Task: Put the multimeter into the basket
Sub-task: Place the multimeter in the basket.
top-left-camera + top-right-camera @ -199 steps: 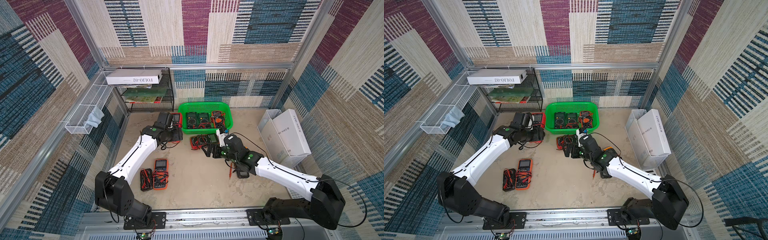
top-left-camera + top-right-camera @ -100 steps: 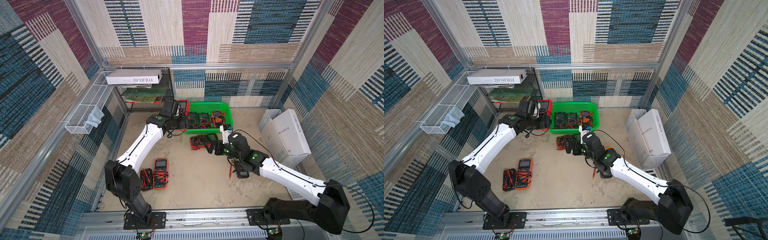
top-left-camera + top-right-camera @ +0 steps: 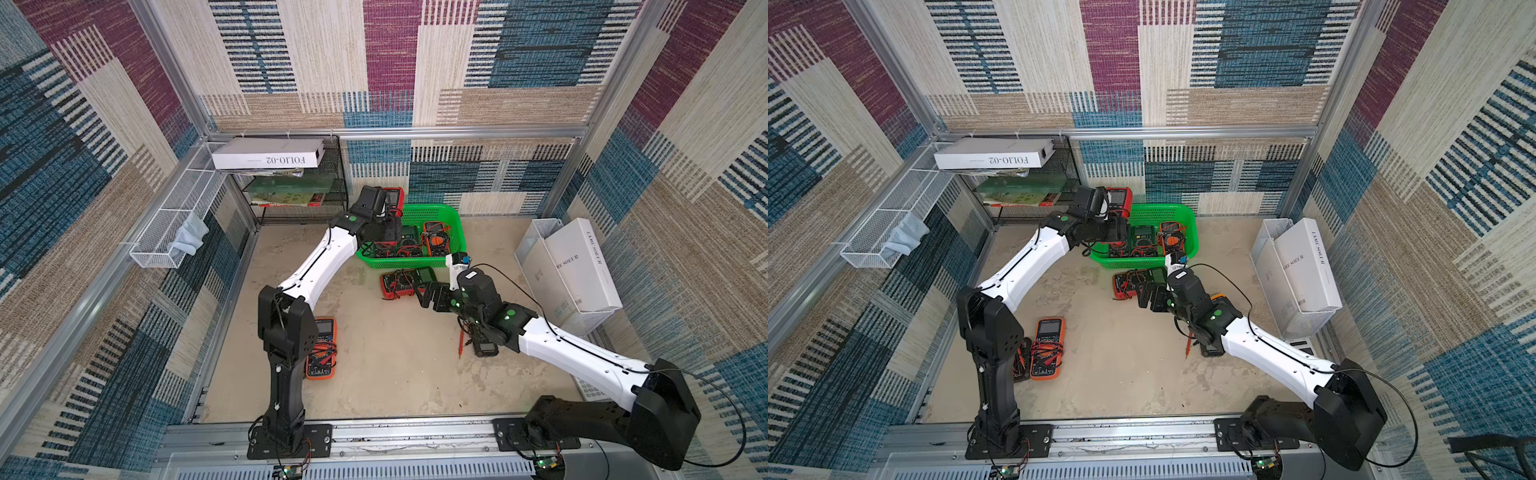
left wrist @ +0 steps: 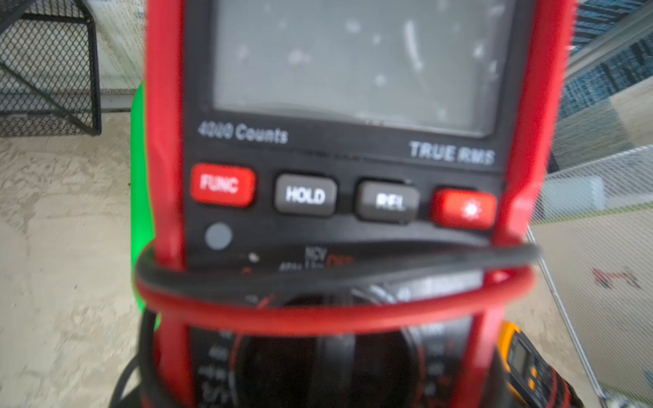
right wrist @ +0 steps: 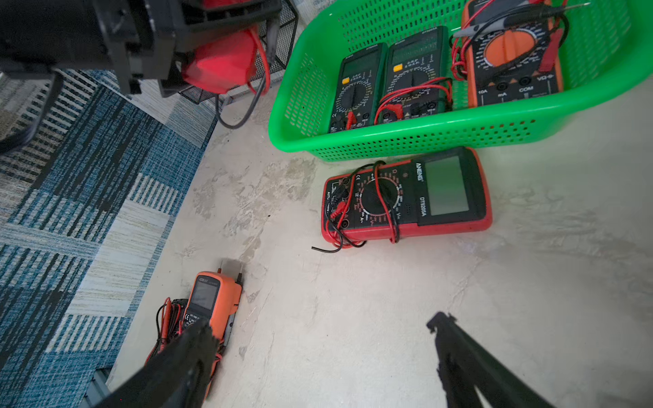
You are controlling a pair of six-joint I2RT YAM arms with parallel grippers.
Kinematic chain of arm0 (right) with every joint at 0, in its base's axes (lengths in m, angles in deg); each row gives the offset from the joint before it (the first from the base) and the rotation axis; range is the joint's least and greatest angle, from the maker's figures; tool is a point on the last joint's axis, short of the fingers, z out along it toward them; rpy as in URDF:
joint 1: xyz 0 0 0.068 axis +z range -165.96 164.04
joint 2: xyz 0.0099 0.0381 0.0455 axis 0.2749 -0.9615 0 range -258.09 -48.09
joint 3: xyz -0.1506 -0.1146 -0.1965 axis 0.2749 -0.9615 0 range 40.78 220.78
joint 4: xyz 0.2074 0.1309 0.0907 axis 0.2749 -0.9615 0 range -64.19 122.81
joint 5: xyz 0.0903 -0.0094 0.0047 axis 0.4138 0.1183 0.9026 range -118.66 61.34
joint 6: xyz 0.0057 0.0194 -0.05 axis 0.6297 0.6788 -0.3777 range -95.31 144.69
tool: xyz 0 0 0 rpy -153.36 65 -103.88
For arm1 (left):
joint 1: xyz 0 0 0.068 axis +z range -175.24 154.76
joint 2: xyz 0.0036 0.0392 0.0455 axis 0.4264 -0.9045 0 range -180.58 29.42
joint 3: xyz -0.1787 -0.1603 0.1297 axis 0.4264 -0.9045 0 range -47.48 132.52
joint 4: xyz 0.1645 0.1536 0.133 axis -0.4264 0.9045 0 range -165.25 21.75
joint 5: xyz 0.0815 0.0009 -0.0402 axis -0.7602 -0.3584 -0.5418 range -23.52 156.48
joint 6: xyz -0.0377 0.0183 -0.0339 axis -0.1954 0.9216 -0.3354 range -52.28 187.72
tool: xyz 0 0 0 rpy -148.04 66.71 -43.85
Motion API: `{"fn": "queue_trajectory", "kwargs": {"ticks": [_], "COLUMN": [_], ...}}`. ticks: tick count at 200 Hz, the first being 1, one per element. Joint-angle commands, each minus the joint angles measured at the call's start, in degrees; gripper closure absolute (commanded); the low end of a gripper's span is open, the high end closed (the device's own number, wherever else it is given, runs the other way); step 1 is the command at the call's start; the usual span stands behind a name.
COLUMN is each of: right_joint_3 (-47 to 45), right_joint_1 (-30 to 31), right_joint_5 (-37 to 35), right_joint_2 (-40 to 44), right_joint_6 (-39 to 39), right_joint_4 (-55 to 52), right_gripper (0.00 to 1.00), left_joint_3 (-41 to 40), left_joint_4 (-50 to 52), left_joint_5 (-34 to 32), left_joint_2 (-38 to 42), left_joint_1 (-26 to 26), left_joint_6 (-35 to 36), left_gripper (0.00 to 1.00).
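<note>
Left wrist: left pincer (image 5: 219,60) grips multimeter (image 4: 353,152)

- We read "4000 Counts" and "TRUE RMS" beneath the display of the raised red multimeter (image 4: 339,226).
- Its button row is marked "FUNC", "HOLD" and "REL", then a red key with a sun sign. "NCV" shows at the dial edge, and the rest of the dial lettering is too blurred to read.
- We find "ANENG" and "DT9205A" printed beside the screen of the flat red multimeter (image 5: 406,201).
- The orange multimeter (image 5: 512,60) in the basket (image 5: 459,122) has sockets labelled "10A", "mA" and "COM". The fourth label is unclear.
- In both top views, "FOLIO-02" stands upside down on the long white box (image 3: 268,153).
- The upright white box (image 3: 582,266) reads "ME SOEUR". Its leading characters are uncertain.
</note>
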Motion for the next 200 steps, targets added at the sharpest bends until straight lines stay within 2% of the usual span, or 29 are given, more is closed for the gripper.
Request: {"fn": "queue_trajectory", "kwargs": {"ticks": [1,52,69,123,200], "right_joint_3": [-0.3,-1.0,-1.4,-1.8,-3.3], "right_joint_1": [0.0,-0.1,-0.1,-0.2,-0.9], "right_joint_5": [-1.0,-1.9,-2.1,-3.2,-2.8], "right_joint_2": [0.5,0.7,0.8,1.6,0.9], "right_joint_6": [0.5,0.8,1.1,0.7,0.8], "right_joint_4": [-0.2,0.0,-0.1,-1.1,0.1], "right_gripper": [0.00,0.01,0.00,0.00,0.00], "left_joint_3": [4.9,19.8,22.1,21.8,17.9], "left_joint_4": [-2.4,3.4,4.2,5.1,5.4], "left_joint_5": [-3.4,-9.6,-10.6,-12.3,-13.3], "left_joint_2": [-3.5,-15.5,-18.3,-21.7,-22.7], "left_joint_1": [-0.3,-0.6,-0.6,-0.6,-0.5], "left_joint_6": [0.5,0.1,-0.5,-2.3,-3.1], "left_gripper": [1.00,1.00,1.00,1.00,1.00]}}
